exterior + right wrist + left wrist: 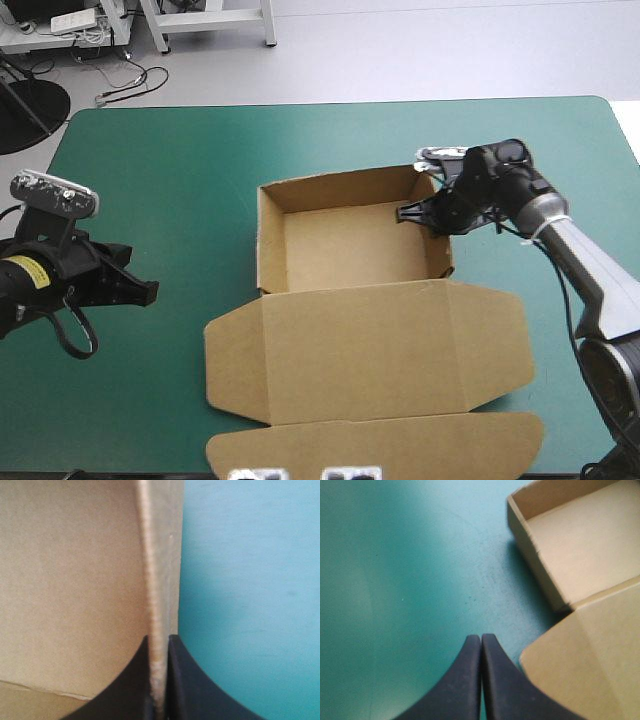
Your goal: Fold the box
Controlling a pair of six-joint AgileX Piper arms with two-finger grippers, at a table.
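Two grippers split the work: the right gripper (412, 213) pinches the open brown box (350, 245) at centre frame by its right side, seemingly dragging it, while the left gripper (148, 292) sits clenched and empty at centre left.

Bare teal-green tabletop (160, 200) lies open left of the box (350, 245), whose raised walls fence its tray.
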